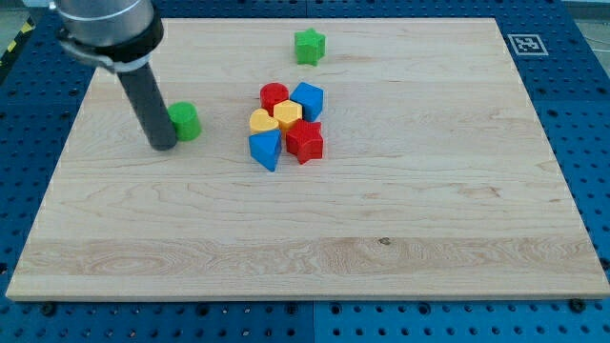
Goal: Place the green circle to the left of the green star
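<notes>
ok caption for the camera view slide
My tip touches the green circle from the view's left; the green star sits toward the top.

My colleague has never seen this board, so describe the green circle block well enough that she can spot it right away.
Start at the light wooden board and look to its upper part on the view's left, away from the central cluster of red, blue and yellow blocks. There, right beside my tip on its right side, sits the green circle block. The only other green piece, the green star block, is pointed and lies near the view's top edge.
</notes>
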Controlling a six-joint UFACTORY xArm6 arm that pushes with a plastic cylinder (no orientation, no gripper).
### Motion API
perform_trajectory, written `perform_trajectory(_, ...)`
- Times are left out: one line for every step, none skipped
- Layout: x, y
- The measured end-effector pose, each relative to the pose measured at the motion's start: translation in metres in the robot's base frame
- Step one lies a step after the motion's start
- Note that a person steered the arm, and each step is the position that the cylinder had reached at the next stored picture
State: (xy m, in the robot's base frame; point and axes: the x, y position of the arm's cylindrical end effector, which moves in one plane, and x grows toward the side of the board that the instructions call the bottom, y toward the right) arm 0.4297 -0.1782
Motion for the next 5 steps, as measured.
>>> perform_trajectory(-0.005,0.000)
perform_trajectory(-0.005,0.000)
perform_trajectory(-0.020,0.000)
perform_trajectory(-0.035,0.000)
perform_trajectory(-0.038,0.000)
